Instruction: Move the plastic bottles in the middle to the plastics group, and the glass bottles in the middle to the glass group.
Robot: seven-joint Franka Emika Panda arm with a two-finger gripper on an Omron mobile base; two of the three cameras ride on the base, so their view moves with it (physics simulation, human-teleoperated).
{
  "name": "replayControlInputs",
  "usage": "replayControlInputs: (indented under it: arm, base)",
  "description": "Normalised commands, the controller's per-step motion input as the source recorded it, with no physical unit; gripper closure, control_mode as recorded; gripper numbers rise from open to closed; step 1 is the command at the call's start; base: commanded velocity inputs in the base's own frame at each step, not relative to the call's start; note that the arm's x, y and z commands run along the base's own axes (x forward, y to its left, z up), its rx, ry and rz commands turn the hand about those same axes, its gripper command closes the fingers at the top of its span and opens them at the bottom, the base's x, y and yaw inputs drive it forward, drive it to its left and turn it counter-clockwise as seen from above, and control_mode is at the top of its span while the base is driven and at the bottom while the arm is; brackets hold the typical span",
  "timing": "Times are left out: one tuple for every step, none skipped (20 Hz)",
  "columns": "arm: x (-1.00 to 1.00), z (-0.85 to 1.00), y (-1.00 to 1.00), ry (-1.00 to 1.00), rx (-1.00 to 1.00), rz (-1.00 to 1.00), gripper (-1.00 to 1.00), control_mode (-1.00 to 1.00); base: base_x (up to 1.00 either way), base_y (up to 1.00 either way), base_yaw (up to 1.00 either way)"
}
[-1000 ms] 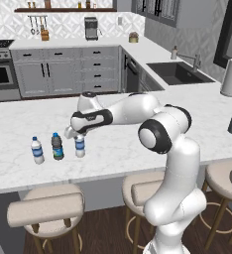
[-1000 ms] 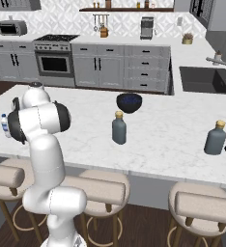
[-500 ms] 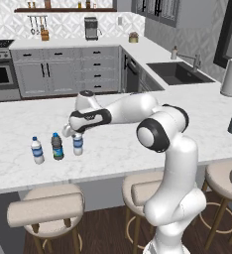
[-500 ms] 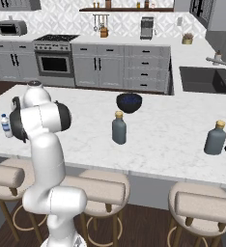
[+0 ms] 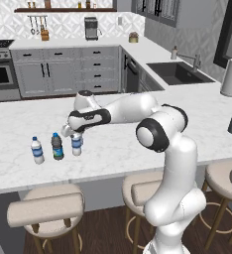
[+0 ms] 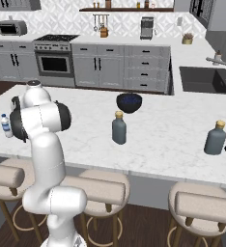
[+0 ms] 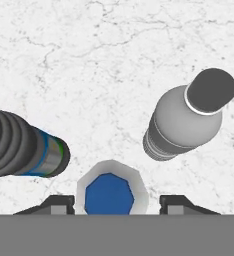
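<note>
My gripper (image 5: 74, 135) hangs over the left part of the counter, straight above a clear plastic bottle with a blue cap (image 5: 77, 145) that stands upright on the marble. In the hand view my gripper (image 7: 117, 204) is open, its fingertips (image 7: 56, 204) apart from the blue cap (image 7: 109, 196) on both sides. The dark plastic bottle with a blue label (image 5: 57, 146) stands just left of it. A blue-capped bottle of the plastics group (image 5: 36, 150) is further left. A plain greyish bottle (image 7: 186, 122) stands on the other side. The grey-teal glass bottle (image 6: 119, 129) is mid-counter. The dark glass-group bottle (image 6: 215, 138) is far right.
A dark blue bowl (image 6: 129, 102) sits behind the grey-teal bottle. A white paper roll (image 5: 231, 77) stands at the far right near the sink (image 5: 177, 72). Stools (image 5: 46, 208) line the counter's front edge. Open marble lies between the bottle groups.
The jaws have parted from the blue-capped bottle, which now stands free on the counter beside the dark bottle. The arm has hardly shifted.
</note>
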Motion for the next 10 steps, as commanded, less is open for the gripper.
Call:
replayControlInputs:
  arm:
    - [0.00,0.00,0.00,0.00,0.00,0.00,-1.00,-1.00]
    - [0.00,0.01,0.00,0.00,0.00,0.00,-1.00,-1.00]
    - [0.00,0.02,0.00,0.00,0.00,0.00,-1.00,-1.00]
    - [0.00,0.06,0.00,0.00,-0.01,0.00,-1.00,-1.00]
    - [-0.03,0.06,0.00,0.00,0.00,0.00,-1.00,-1.00]
    - [-0.07,0.09,0.00,0.00,0.00,0.00,-1.00,-1.00]
    - [-0.08,0.13,0.00,0.00,0.00,0.00,-1.00,-1.00]
    - [-0.11,0.21,0.00,0.00,0.00,0.00,-1.00,-1.00]
    - [-0.10,0.30,0.00,0.00,0.00,0.00,-1.00,-1.00]
    - [-0.10,0.41,0.00,0.00,0.00,0.00,-1.00,-1.00]
  base:
    - [0.00,0.00,0.00]
    - [0.00,0.00,0.00]
    - [0.00,0.00,0.00]
    - [0.00,0.00,0.00]
    - [0.00,0.00,0.00]
    - [0.00,0.00,0.00]
    - [0.00,0.00,0.00]
    - [0.00,0.00,0.00]
    - [0.00,0.00,0.00]
    - [0.00,0.00,0.00]
